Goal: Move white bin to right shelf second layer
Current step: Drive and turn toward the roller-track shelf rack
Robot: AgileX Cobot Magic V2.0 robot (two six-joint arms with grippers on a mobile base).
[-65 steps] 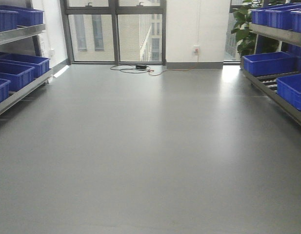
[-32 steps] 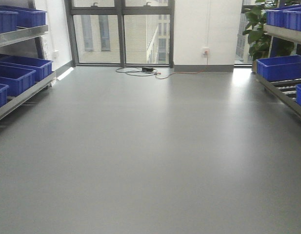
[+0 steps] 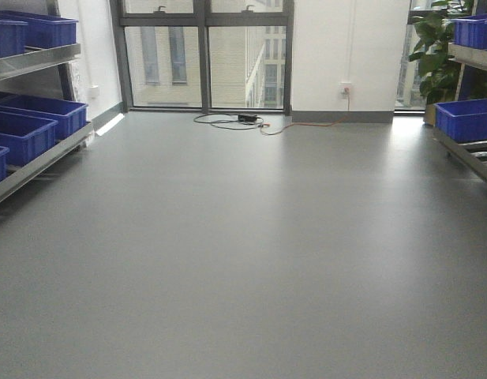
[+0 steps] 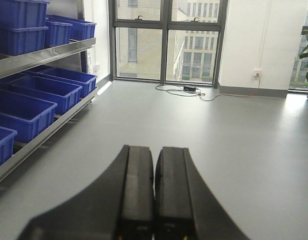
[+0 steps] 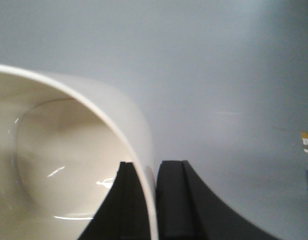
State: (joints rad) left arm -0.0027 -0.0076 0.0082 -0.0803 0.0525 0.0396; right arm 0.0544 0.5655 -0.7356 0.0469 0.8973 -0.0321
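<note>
I saw the right gripper (image 5: 153, 169) clamped on the rim wall of the small cream-white glossy plastic bin (image 5: 69, 150), one finger inside and one outside, grey floor (image 5: 218, 75) behind it. The left gripper (image 4: 154, 151) was clenched on nothing, beside blue plastic crates (image 4: 24, 110)

We record a plain mid-grey floor (image 3: 243, 260) with a pale sheen and no pattern. The crates (image 3: 22, 134) are a uniform deep blue, and the shelf (image 3: 38, 164) under them is bare silver-grey steel. The wall (image 3: 330, 47) is white and the window frames (image 3: 205, 55) are dark grey. We note a black cable (image 3: 219, 120), an orange cable (image 3: 314, 125) and a green plant (image 3: 436, 55). The bin (image 5: 69, 150) is glossy cream-white and unmarked. The left hand (image 4: 154, 155) and right hand (image 5: 150, 172) are matte black.
</note>
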